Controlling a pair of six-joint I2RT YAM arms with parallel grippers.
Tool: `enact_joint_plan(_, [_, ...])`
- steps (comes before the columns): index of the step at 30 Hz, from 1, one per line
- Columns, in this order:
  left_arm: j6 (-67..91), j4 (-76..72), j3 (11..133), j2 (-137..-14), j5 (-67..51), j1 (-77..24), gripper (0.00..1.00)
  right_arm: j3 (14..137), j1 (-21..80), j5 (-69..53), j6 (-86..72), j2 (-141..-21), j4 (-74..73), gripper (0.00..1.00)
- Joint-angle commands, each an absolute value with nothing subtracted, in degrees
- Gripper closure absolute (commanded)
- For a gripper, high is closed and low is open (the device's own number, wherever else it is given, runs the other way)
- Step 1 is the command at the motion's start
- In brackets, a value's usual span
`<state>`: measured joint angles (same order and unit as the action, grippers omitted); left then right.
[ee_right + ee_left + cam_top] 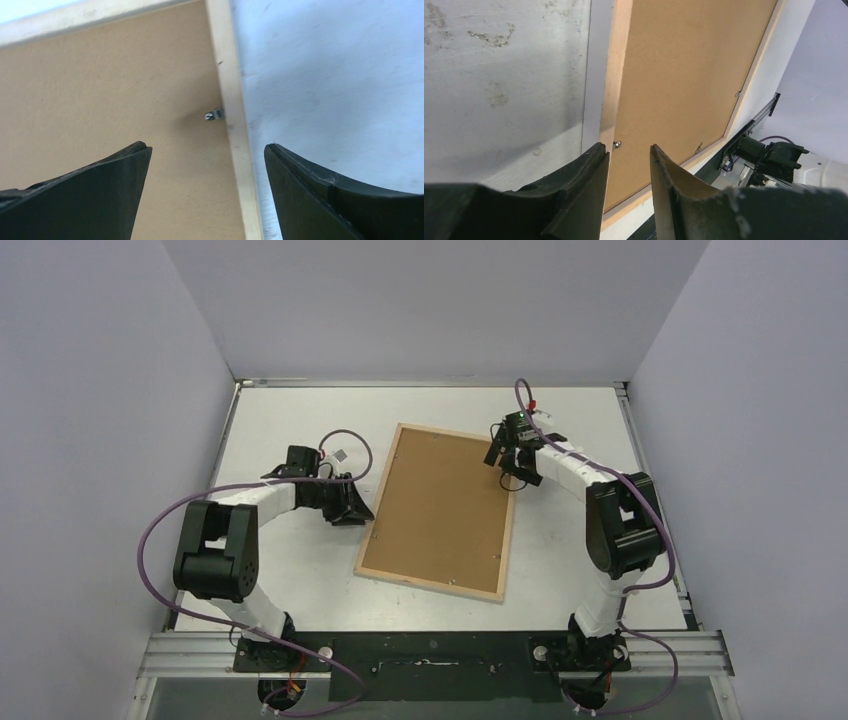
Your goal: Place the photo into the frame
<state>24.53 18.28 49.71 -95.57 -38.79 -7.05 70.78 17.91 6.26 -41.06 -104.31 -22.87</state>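
top: overhead, whole table (290, 560) | wrists: close, low, opposite edges of frame (428, 585)

Pale natural-wood frame (611, 75); plain brown backing board (440, 505); white table (499, 60) (mottled with grey scuffs).

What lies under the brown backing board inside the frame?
Nothing beneath it shows. The backing board sits inside the frame, with small metal clips at its edges; it covers whatever lies below, so no photo can be seen.

Plain pale lilac walls (90, 390) enclose a scuffed white table (305, 590) on three sides.
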Motion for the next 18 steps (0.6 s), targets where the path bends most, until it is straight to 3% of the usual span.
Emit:
enact_joint_plan(1, [25.9,18.6,50.2,-89.6,-40.5,-6.8,0.65,76.1,17.8,19.6,-40.9,-99.9,-28.2,0.13])
enact_joint_plan(5, [26.3,20.6,50.9,-85.5,-34.5,-6.2,0.63,81.6,19.5,17.5,-40.6,-99.4,-31.3,0.16])
enact_joint_plan(13, [29.3,22.1,47.4,-77.3,-24.2,-2.6,0.60,93.4,30.8,13.1,-44.8,-105.3,-40.9,0.37])
enact_joint_plan(18, [30.4,22.9,46.3,-75.3,-22.6,-0.4,0.58,97.7,38.0,11.7,-47.0,-110.2,-41.1,0.39])
